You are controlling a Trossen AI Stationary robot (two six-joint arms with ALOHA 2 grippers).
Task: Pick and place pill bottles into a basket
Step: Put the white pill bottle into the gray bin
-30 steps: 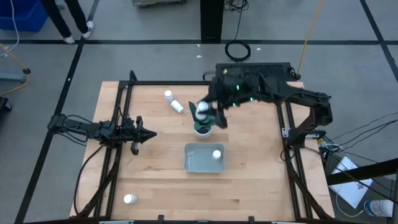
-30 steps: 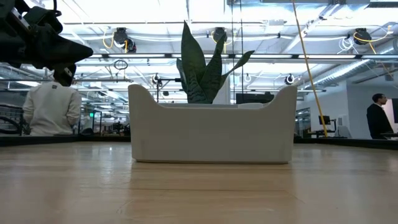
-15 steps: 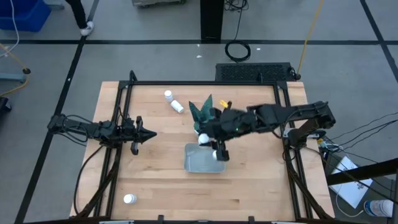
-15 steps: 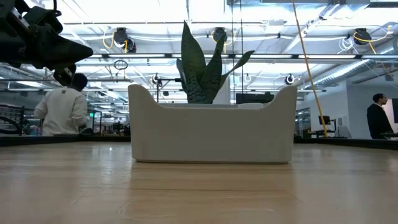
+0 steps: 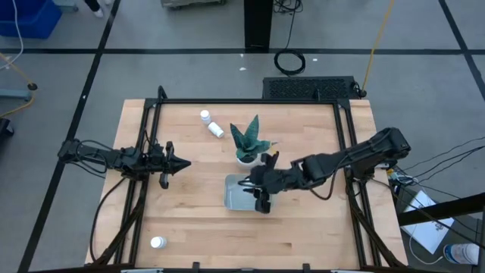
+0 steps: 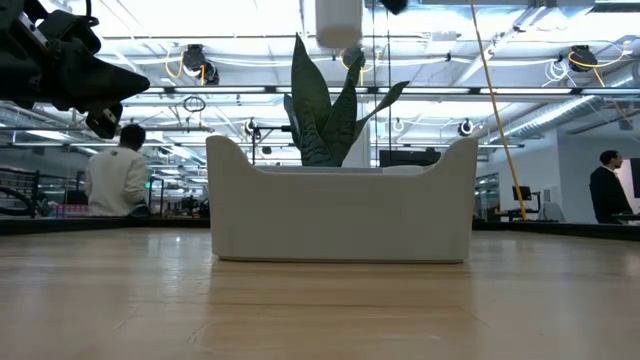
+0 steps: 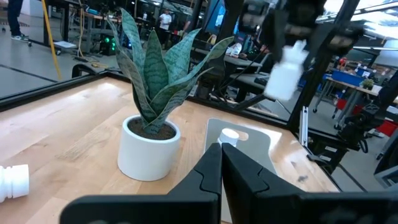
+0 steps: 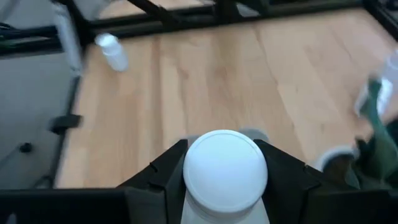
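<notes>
Right gripper [image 5: 256, 189]: centre of high view, over the basket [image 5: 235, 199], fingers closed on a pill bottle [image 8: 224, 175]
Left wrist view only: second bottle [image 7: 228, 136] inside basket
Left gripper [image 5: 179, 163]: middle left, fingers together, holding nothing

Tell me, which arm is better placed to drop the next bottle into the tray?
The right. Its gripper holds a pill bottle above the basket. The left gripper waits empty at the table's left side.

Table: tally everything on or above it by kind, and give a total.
Pill bottles: 5 (another beside it, one at the near left corner, one in the basket, one in the right gripper)
Basket: 1
Plant pot: 1
Total: 7
</notes>
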